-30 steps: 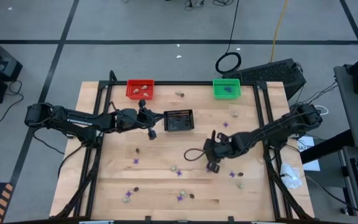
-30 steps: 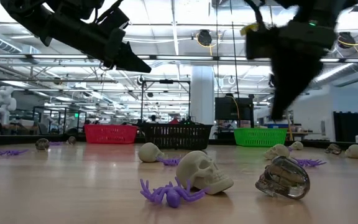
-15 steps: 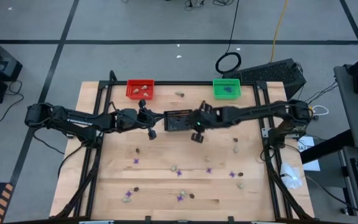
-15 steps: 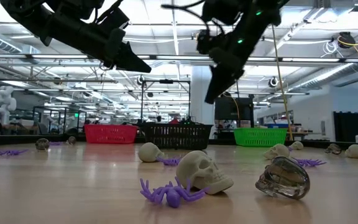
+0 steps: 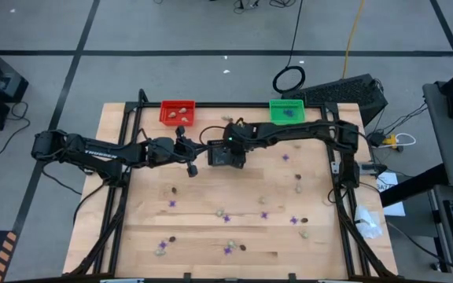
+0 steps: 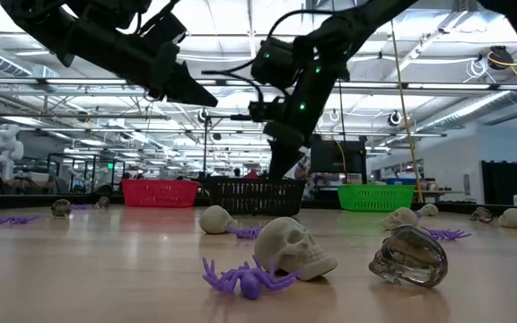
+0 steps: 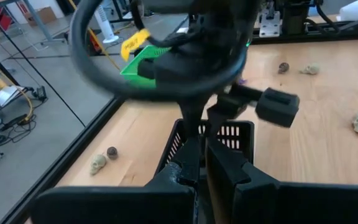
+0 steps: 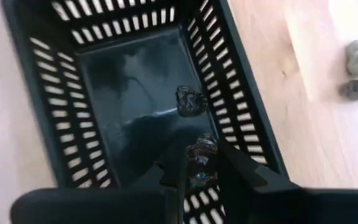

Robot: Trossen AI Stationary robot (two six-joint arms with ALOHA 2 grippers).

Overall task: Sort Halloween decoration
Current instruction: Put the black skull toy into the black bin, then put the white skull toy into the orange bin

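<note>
Dark translucent skull (image 8: pixel 199 158) sits pinched between the fingers of the right gripper (image 8: pixel 199 163), which hangs over the black basket (image 5: pixel 226 152) near the middle of the high view. That placement makes sense for a sort by kind: one similar dark skull (image 8: pixel 190 101) already lies on the basket floor in the right wrist view, so I judge this one is poised to be released beside it. The grip looks light, only the fingertips closing on the piece, enough for so small a thing.

Left gripper (image 5: pixel 192 167) waits just left of the black basket in the high view, its fingers pressed together with nothing between them, clear of the drop.

Red basket (image 5: pixel 178 112), upper left of the counter (image 5: pixel 203 220), holds pale skulls; the green basket (image 5: pixel 286 111), upper right, holds purple spiders. More trinkets remain scattered across the lower half of the counter, among them a beige skull (image 6: pixel 294 248), a purple spider (image 6: pixel 245 278) and a smoky skull (image 6: pixel 409 257) close to the low camera, so much sorting is left.
</note>
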